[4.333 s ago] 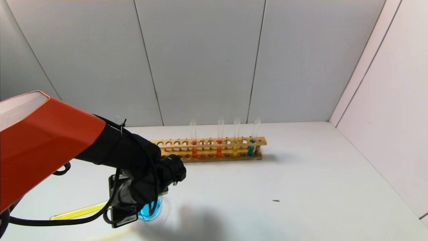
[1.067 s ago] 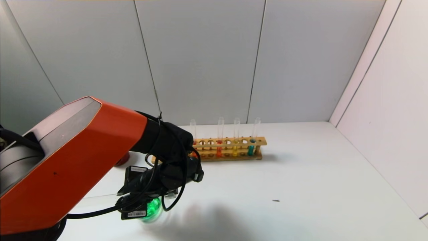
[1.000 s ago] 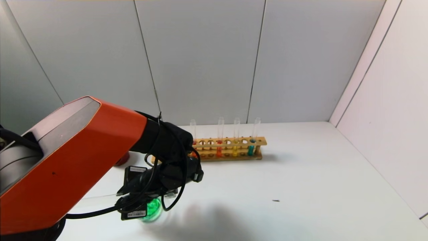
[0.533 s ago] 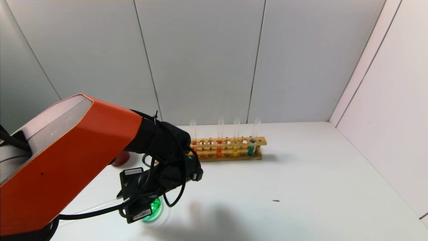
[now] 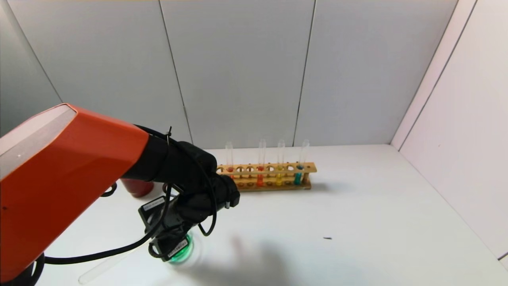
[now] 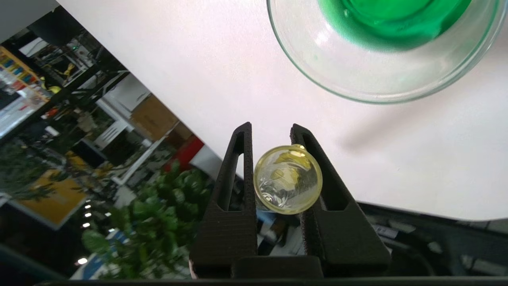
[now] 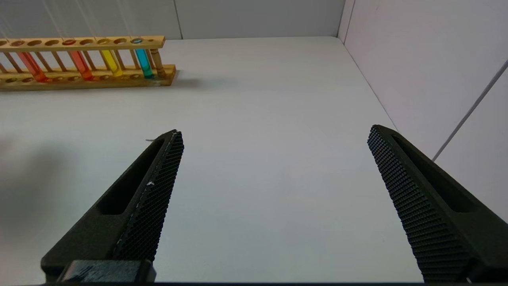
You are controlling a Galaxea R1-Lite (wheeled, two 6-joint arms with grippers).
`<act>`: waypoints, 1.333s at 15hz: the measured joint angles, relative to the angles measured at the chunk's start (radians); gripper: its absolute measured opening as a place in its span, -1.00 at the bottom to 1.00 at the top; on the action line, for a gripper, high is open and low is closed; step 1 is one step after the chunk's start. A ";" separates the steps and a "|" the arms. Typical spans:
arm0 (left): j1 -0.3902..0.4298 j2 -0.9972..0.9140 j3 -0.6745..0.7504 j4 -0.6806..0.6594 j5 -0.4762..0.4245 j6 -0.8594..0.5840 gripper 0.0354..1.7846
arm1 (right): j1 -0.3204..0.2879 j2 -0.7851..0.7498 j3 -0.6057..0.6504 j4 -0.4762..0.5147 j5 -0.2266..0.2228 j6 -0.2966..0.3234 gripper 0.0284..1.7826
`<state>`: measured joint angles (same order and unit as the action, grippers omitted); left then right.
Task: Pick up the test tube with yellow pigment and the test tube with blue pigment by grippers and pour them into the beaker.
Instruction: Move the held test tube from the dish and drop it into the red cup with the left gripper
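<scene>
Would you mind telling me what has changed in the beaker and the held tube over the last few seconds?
The beaker's liquid went from blue to green as the left gripper emptied the test tube with yellow pigment into it; the tube now looks clear, and the arm has drawn back slightly. The gripper stays shut on the tube. The rack, its four tubes and the beaker's place are unchanged.

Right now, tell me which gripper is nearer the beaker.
Left. The left gripper hangs just beside the beaker of green liquid, shut on an emptied tube. The right gripper is open over bare table, well off to the right.
</scene>
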<state>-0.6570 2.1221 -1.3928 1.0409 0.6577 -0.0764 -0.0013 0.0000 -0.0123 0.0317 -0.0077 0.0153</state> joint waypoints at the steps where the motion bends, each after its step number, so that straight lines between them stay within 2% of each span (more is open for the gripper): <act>1: 0.000 -0.025 0.024 -0.060 -0.001 -0.013 -0.65 | 0.000 0.000 0.000 0.000 0.000 0.000 0.91; 4: 0.000 -0.098 0.064 -0.197 -0.005 -0.080 -0.65 | 0.000 0.000 0.000 0.000 0.000 0.000 0.91; 8: 0.010 -0.189 0.067 -0.210 -0.001 -0.179 -0.65 | 0.000 0.000 0.000 0.000 0.000 0.000 0.91; 15: 0.185 -0.344 0.039 -0.363 -0.006 -0.116 -0.65 | 0.000 0.000 0.000 0.000 0.000 0.000 0.91; 20: 0.298 -0.375 -0.004 -0.569 -0.029 -0.047 -0.65 | 0.000 0.000 0.000 0.000 0.000 0.000 0.91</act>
<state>-0.3594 1.7472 -1.3964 0.4715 0.6283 -0.1230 -0.0017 0.0000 -0.0123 0.0321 -0.0077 0.0153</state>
